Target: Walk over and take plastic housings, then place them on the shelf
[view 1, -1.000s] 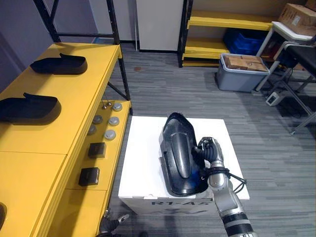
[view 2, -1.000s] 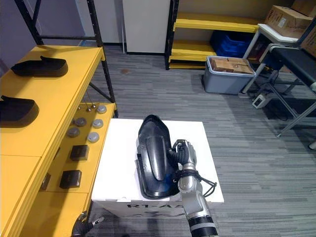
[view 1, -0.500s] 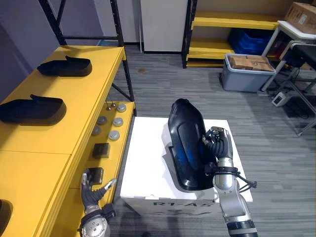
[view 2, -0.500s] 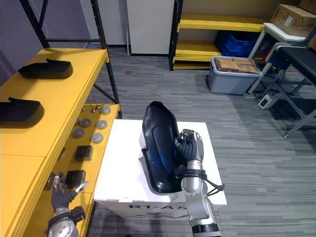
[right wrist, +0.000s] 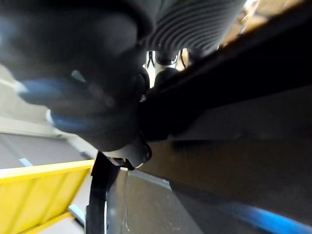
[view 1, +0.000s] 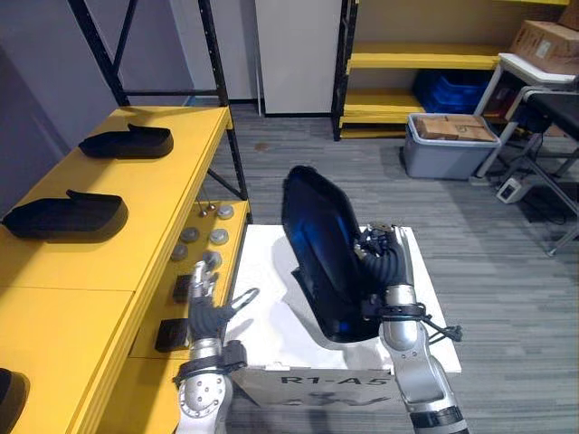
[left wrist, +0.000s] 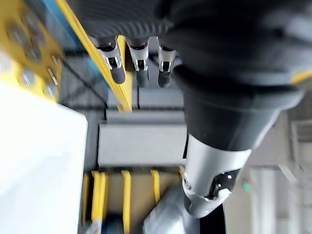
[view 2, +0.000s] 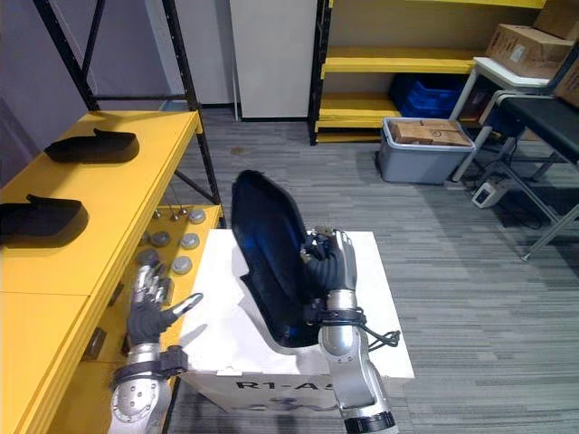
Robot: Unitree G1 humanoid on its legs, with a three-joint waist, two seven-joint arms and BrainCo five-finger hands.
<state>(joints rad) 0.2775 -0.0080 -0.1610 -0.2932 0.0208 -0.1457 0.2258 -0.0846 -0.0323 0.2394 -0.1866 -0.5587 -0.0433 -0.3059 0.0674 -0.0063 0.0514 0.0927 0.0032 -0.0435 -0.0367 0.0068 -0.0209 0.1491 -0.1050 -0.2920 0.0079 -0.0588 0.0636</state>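
**Housing up on end in the right hand, left hand free**

The long glossy black plastic housing [view 1: 318, 249] stands tilted steeply over the white box [view 1: 262, 303], its lower end close to the box top; I cannot tell whether it touches. My right hand [view 1: 384, 268] has it by the long right-side edge, fingers curled round the rim.

I judge it a stiff moulded shell, light for its bulk, with a slick skin that could slide in the fingers. Being long and gripped on one edge only, it will likely lever and twist about that hold. The raised rim is the sound place to grasp, and I would want support on the opposite edge before carrying it.

My left hand [view 1: 212, 313] hangs low between the box and the yellow shelf [view 1: 136, 240], fingers straight and thumb spread, holding nothing. The right forearm rises near upright under its hand. Two more black housings [view 1: 127, 142] lie on the shelf top.
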